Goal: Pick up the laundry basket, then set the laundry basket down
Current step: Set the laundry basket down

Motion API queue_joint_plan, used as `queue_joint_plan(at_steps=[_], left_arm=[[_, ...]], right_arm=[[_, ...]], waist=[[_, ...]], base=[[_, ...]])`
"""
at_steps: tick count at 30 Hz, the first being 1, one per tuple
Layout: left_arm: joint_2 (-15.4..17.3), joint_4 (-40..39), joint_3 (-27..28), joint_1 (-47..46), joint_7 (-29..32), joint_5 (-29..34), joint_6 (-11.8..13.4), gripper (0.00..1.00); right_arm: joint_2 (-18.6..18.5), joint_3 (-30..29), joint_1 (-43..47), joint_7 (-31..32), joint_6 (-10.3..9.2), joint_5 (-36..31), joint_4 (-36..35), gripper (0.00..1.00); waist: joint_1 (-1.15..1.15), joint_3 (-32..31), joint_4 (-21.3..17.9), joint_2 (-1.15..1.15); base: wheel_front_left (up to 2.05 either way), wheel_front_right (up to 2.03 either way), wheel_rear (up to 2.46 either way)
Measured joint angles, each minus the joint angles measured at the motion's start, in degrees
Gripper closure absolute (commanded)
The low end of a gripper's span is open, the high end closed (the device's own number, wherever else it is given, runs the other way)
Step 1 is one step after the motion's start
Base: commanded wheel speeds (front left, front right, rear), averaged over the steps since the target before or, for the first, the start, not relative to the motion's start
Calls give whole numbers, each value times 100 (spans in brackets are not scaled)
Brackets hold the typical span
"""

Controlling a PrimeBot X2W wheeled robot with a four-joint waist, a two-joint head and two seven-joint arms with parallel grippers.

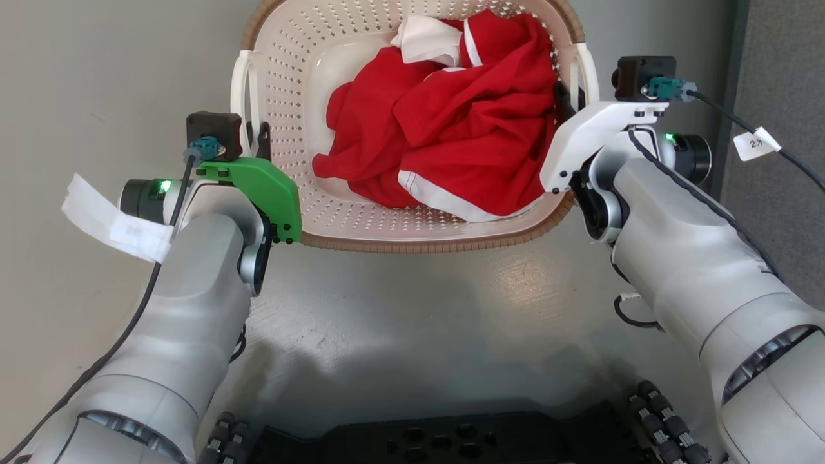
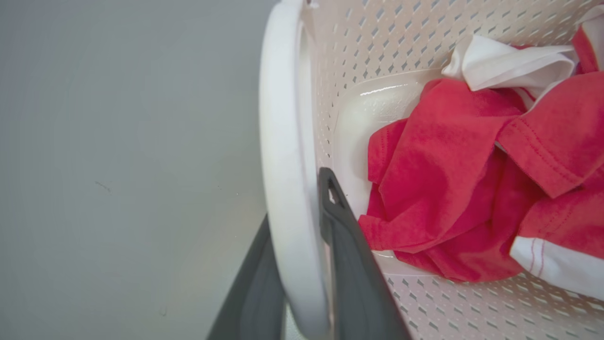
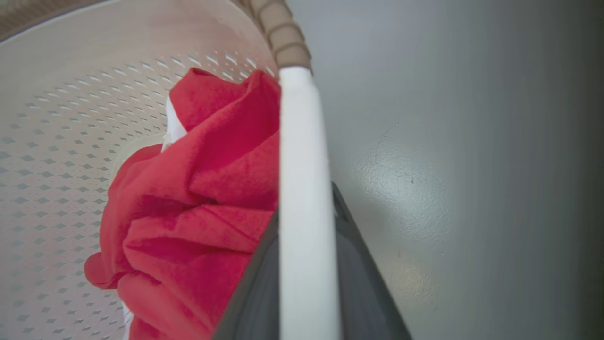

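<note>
The laundry basket (image 1: 412,243), cream-white and perforated with a brown woven-look rim, lies at the top middle of the head view on the grey floor side. Red and white clothes (image 1: 464,129) fill it. My left gripper (image 1: 255,134) is shut on the basket's left white handle (image 2: 283,141), which runs between the two dark fingers (image 2: 351,264). My right gripper (image 1: 570,98) is shut on the right white handle (image 3: 304,179), with a finger (image 3: 361,264) on each side. I cannot tell whether the basket rests on the floor or hangs above it.
Smooth grey floor (image 1: 412,322) surrounds the basket. My dark wheeled base (image 1: 451,441) shows along the bottom edge. A darker grey panel (image 1: 780,58) stands at the far right, close to my right arm's cable and its white tag (image 1: 755,143).
</note>
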Motion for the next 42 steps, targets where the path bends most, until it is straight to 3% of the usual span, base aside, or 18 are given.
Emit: queue_joint_plan(at_steps=[13, 14, 15, 16, 18, 21, 22, 23, 24, 35, 40, 42], left_arm=[[-10, 55, -16, -24, -66, -24, 0, 100], [-11, 63, -20, -25, -66, -25, 0, 98], [-12, 68, -23, -26, -67, -32, 0, 94], [-11, 76, -24, -30, -82, -41, 0, 82], [8, 137, -27, -56, -92, -41, 11, 56], [35, 172, -29, -64, -91, -52, 37, 48], [36, 175, -30, -64, -91, -55, 41, 29], [41, 177, -29, -65, -91, -55, 45, 18], [53, 180, -29, -67, -91, -55, 45, 18], [73, 293, -41, -70, -92, -57, 46, 15], [77, 360, -38, -69, -93, -65, 63, 1], [77, 372, -34, -64, -94, -66, 63, 1]], right_arm=[[3, 46, -33, -13, 26, 22, 41, 100], [4, 51, -34, -14, 27, 36, 44, 79], [4, 57, -34, -15, 27, 49, 48, 70], [0, 65, -34, -47, 27, 49, 55, 59], [-35, 73, -38, -59, 30, 49, 79, 48], [-23, 90, -44, -60, 40, 51, 87, 17], [-20, 94, -45, -60, 40, 51, 89, 10], [-23, 98, -46, -60, 40, 52, 94, 4], [-24, 100, -48, -62, 40, 54, 102, 0], [-36, 129, -82, -108, 42, 60, 177, 0], [-36, 149, -79, -110, 46, 105, 190, 0], [-36, 159, -73, -112, 67, 109, 192, 0]], waist=[[0, 32, -1, 0], [0, 33, -1, 0], [0, 33, -1, 0], [0, 33, -2, 0], [0, 30, -3, 0], [0, 20, -3, 0], [0, 16, -3, 0], [0, 11, -3, 0], [0, 5, -3, 0], [0, -129, -4, 0], [0, -275, -11, 0], [0, -349, -17, 0]], base=[[0, 0, 0], [0, 0, 0], [0, 0, 0], [0, 0, 0], [0, 0, 0], [0, 0, 0], [0, 0, 0], [0, 0, 0], [0, 0, 0], [0, 0, 0], [0, 0, 0], [0, 0, 0]])
